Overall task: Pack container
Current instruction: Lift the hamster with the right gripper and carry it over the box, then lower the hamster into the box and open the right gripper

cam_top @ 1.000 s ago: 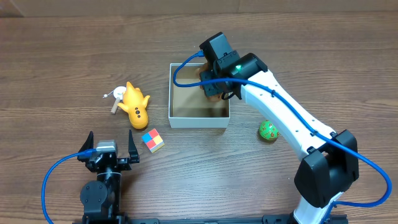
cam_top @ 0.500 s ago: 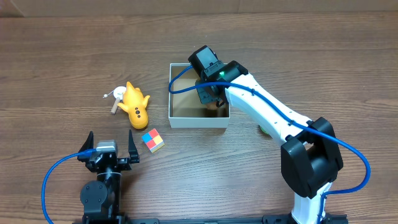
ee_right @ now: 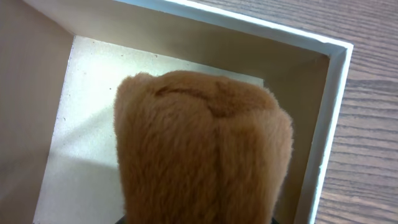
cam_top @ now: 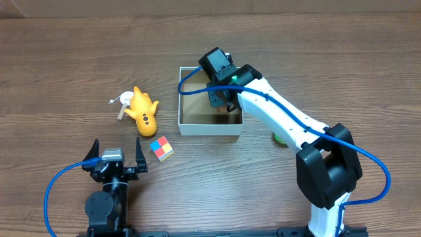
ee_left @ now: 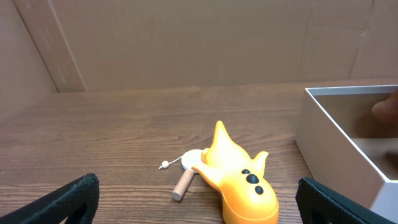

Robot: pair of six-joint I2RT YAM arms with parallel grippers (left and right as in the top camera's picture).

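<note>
The container [cam_top: 209, 128] is a shallow square box with white walls [ee_right: 328, 130], standing mid-table. My right gripper [cam_top: 222, 104] reaches down into its right half, shut on a brown plush toy [ee_right: 202, 149] that fills the right wrist view and hides the fingers. The toy hangs over the pale floor [ee_right: 78, 130], close to the box's right wall. At the near left, my left gripper [cam_top: 116, 149] rests wide open and holds nothing. Ahead of it lies a yellow toy [ee_left: 239, 183].
Left of the box lie the yellow toy [cam_top: 143, 112] and a small white rattle drum with a wooden handle. A multicoloured cube [cam_top: 161, 149] sits nearer the front. A green ball [cam_top: 279, 137] peeks out from under the right arm, right of the box.
The right arm has moved down, carrying the plush toy deeper over the box floor, and it now covers most of the green ball. The left arm has stayed still.
</note>
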